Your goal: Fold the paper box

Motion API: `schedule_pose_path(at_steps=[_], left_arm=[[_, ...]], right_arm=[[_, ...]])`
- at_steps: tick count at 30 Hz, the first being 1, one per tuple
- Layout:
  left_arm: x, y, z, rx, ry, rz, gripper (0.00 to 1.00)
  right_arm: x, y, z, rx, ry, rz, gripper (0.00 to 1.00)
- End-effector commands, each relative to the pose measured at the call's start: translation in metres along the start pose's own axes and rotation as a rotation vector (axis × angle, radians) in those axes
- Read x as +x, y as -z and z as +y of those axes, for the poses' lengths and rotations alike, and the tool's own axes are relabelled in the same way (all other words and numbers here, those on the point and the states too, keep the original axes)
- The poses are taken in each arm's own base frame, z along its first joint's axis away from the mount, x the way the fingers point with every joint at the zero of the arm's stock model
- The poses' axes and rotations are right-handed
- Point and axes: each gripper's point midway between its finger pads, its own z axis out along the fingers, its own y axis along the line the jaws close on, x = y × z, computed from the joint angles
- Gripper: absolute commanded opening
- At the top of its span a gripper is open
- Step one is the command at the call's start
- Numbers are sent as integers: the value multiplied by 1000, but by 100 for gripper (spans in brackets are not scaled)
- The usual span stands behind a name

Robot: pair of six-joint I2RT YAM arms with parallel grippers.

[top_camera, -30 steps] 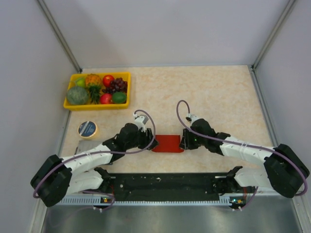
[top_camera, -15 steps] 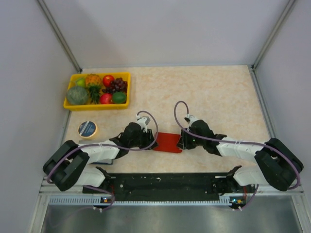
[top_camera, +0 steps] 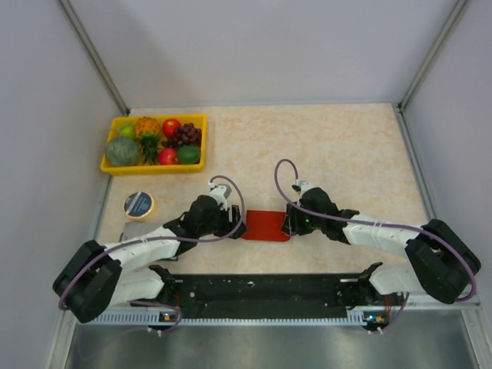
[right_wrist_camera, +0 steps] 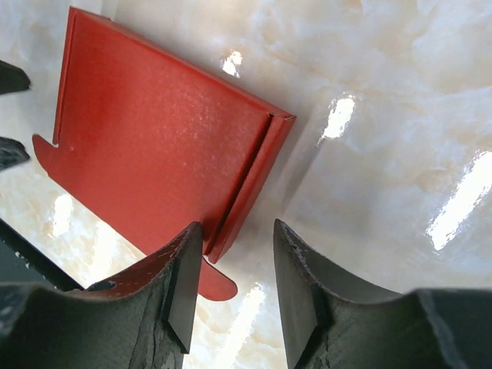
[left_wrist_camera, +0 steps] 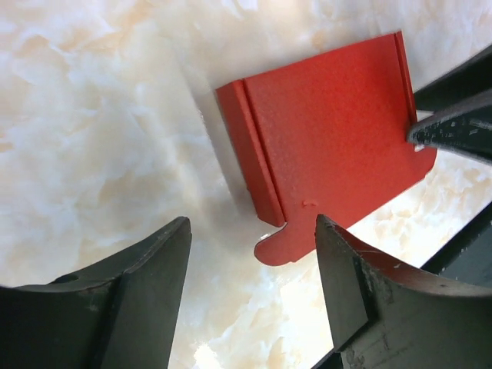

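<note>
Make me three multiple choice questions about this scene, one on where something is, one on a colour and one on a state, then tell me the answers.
1. Where does the paper box lie?
A on the arms' black base rail
B on the table
C on top of the round tin

2. What colour is the tray holding the fruit?
A blue
B green
C yellow

3. How does the left gripper stand?
A shut on the box
B shut on nothing
C open

Answers:
1 B, the box rests on the table between the two arms.
2 C, its rim is bright yellow.
3 C, the left wrist view shows a wide gap between its fingers, with nothing clamped.
</note>
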Motion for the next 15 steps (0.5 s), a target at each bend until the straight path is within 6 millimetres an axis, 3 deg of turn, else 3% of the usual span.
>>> schedule_pose_path(at_steps=[1, 5, 9, 12, 15], left_arm=[[-28, 11, 7, -71, -38, -77, 72], [-21, -6, 4, -5, -3, -31, 67], [-11, -24, -9, 98, 35, 10, 55], [-4, -32, -11, 126, 51, 40, 38], [-6, -21, -2, 76, 64, -6, 42]], right_arm=[[-9, 6, 0, 10, 29, -12, 43], [-5, 0, 3, -43, -12, -18, 41], [0, -8, 3, -67, -28, -22, 37], [1, -8, -1, -48, -2, -5, 36], [-10, 7, -6, 33, 72, -26, 45]])
